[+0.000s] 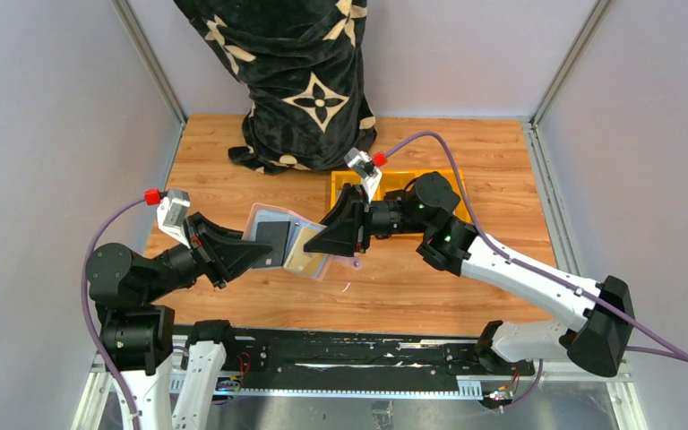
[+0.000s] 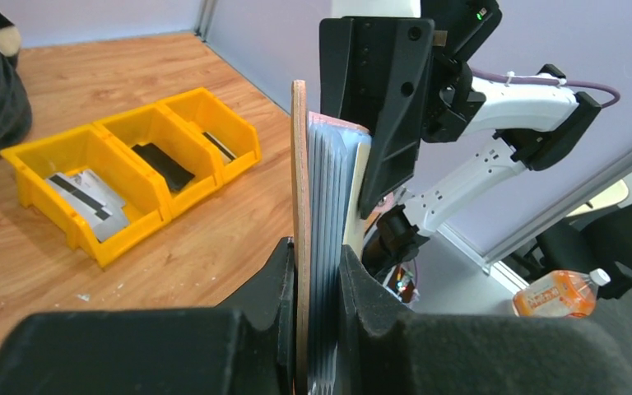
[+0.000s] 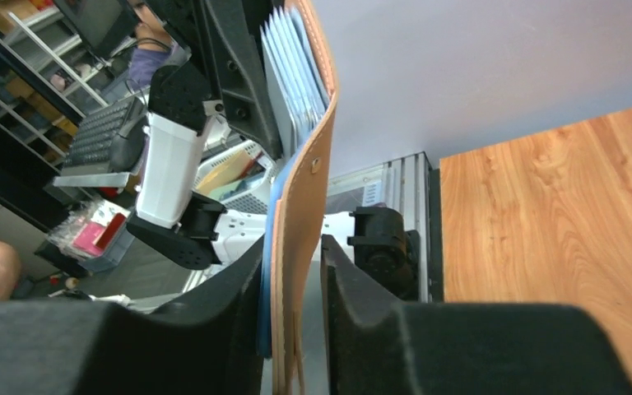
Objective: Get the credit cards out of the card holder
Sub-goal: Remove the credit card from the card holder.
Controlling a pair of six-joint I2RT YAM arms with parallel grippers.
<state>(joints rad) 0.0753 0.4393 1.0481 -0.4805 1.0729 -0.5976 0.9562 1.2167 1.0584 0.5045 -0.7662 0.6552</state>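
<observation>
My left gripper (image 1: 262,253) and right gripper (image 1: 324,240) meet above the middle of the table, with the opened brown card holder and its fan of plastic sleeves (image 1: 288,244) between them. In the left wrist view my left gripper (image 2: 317,276) is shut on a stack of pale grey-blue plastic sleeves (image 2: 329,222) together with a brown flap (image 2: 299,189). In the right wrist view my right gripper (image 3: 292,276) is closing on the brown card holder (image 3: 300,214), with one blue sleeve edge (image 3: 273,247) against its left finger. More pale blue sleeves (image 3: 292,66) fan out above it.
A yellow three-compartment bin (image 1: 401,181) stands behind the right wrist; it also shows in the left wrist view (image 2: 66,152), holding dark and grey flat items. A black patterned cloth (image 1: 305,81) hangs at the back. Grey walls enclose the wooden table (image 1: 430,287).
</observation>
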